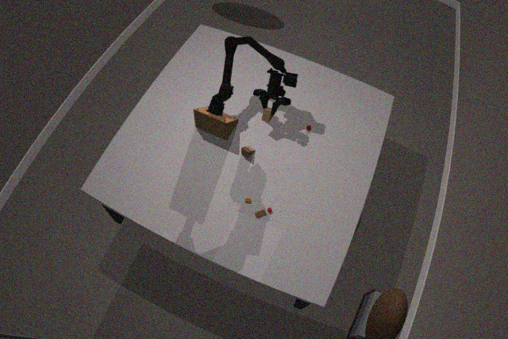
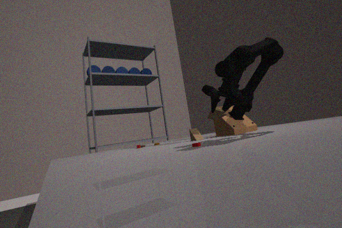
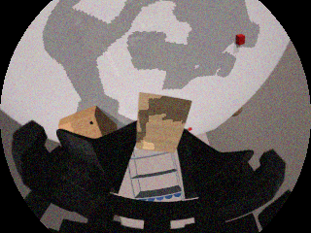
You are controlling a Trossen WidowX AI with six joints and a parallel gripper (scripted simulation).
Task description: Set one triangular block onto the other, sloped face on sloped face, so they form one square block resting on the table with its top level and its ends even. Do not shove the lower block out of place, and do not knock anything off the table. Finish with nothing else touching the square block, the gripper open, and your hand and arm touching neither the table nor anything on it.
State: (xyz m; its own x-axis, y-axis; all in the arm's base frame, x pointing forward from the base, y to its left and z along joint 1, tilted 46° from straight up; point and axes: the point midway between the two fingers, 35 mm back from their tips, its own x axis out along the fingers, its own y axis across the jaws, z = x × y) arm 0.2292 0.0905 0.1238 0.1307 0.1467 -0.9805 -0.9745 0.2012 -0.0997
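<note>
My gripper [image 1: 268,113] [image 3: 158,126] is shut on one wooden triangular block [image 1: 267,114] [image 3: 162,121] and holds it above the table [image 1: 163,155] [image 2: 220,187]. In the wrist view the block shows a flat, partly shaded face between the fingertips. In the exterior view it is dim and partly hidden by a finger, in front of the base. The other triangular block [image 1: 248,151] [image 2: 196,134] rests on the table, nearer the front than the gripper, with nothing on it. Its slope shows in the exterior view. It cannot be made out in the wrist view.
The arm's wooden base [image 1: 215,125] [image 2: 234,128] [image 3: 80,123] stands beside the gripper. A red cube [image 1: 309,127] [image 2: 196,144] [image 3: 240,40] lies on the table's far side. A small orange block [image 1: 248,200], a brown block [image 1: 260,213] and another red piece [image 1: 269,209] lie toward the front.
</note>
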